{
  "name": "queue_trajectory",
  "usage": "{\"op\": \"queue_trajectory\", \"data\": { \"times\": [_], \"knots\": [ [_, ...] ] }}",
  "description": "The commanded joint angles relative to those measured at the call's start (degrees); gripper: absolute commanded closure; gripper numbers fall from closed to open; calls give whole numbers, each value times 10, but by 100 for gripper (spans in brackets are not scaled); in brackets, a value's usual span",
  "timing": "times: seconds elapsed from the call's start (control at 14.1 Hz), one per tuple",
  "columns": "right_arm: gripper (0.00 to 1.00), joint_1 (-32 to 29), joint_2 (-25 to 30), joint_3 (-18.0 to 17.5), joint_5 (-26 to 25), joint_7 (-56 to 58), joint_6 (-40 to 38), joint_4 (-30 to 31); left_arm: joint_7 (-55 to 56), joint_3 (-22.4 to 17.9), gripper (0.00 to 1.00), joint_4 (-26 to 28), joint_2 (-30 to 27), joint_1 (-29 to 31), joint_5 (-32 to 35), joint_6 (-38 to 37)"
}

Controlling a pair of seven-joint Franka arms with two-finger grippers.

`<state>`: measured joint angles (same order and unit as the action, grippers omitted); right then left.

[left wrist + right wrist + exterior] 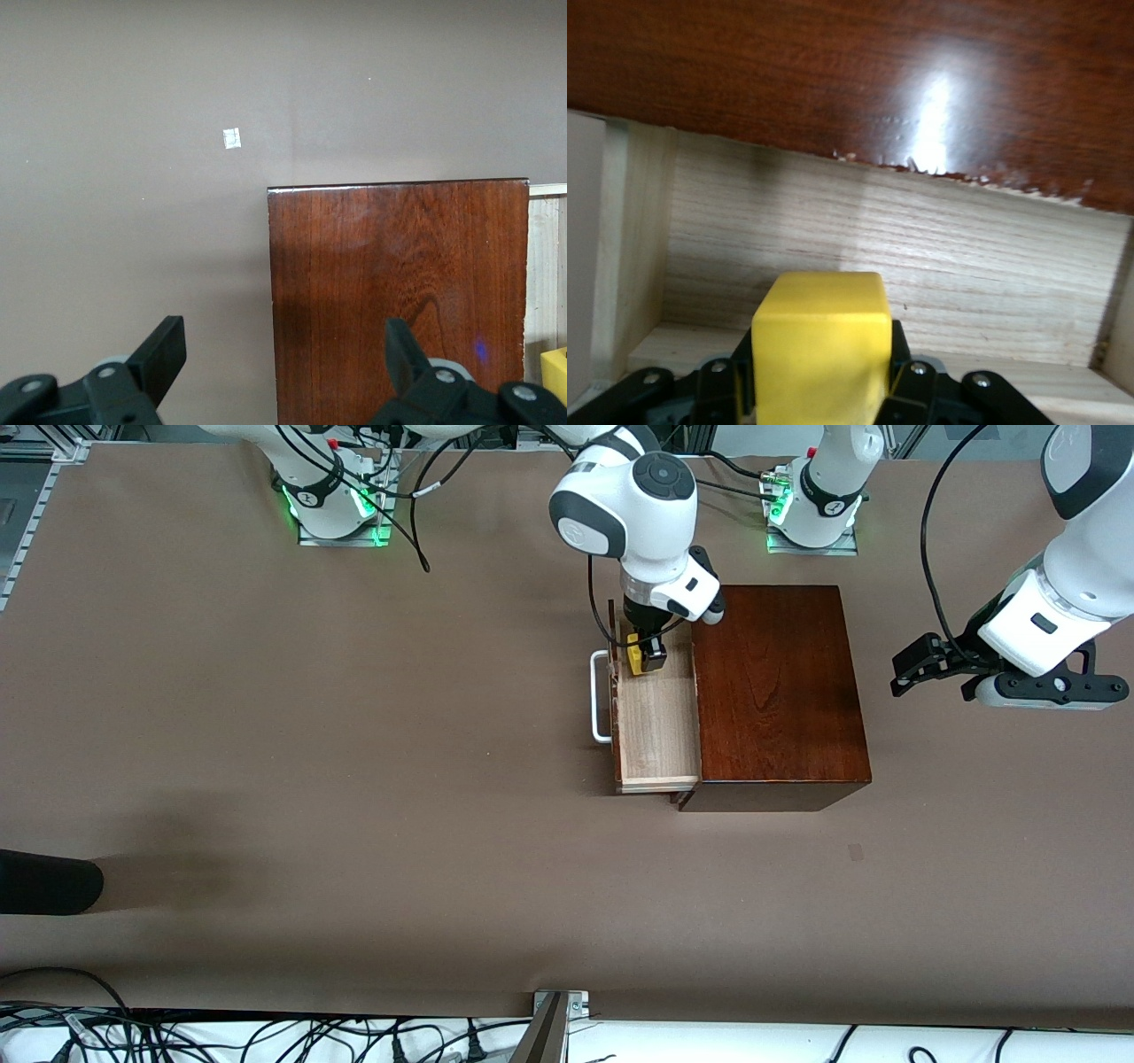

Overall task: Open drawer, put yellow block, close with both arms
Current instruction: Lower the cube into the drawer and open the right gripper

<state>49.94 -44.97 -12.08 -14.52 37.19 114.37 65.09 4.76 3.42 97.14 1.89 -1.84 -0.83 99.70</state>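
Note:
The drawer (656, 726) is pulled out of the dark mahogany box (778, 691), its white handle (601, 695) toward the right arm's end of the table. My right gripper (644, 657) is shut on the yellow block (635, 654) and holds it over the pale drawer tray, at its end farther from the front camera. In the right wrist view the block (822, 345) sits between the fingers above the tray floor (877, 248). My left gripper (912, 673) is open and empty, in the air beside the box toward the left arm's end; its wrist view shows the box top (399, 292).
A dark object (49, 881) lies at the table edge toward the right arm's end. A small white mark (231, 138) sits on the brown table. Cables lie along the edge nearest the front camera.

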Motion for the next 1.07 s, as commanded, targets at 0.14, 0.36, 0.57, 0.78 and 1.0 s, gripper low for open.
{"op": "queue_trajectory", "data": {
  "times": [0.14,0.36,0.57,0.78,1.0],
  "knots": [
    [100,3,-27,3,-5,4,-10,-23,-10,4,0,-3,-6,3,12,0],
    [100,2,-37,3,-5,-3,-7,-23,-9,4,0,-2,-6,3,12,0],
    [92,-2,-38,3,-6,-2,-9,-22,-10,4,0,-2,-4,3,14,1],
    [0,-5,-41,4,-5,-6,-5,-23,-11,4,0,-4,-3,3,15,1],
    [0,-7,-33,0,-3,-15,-12,-26,-10,4,0,-4,-3,3,15,0]
  ]
}}
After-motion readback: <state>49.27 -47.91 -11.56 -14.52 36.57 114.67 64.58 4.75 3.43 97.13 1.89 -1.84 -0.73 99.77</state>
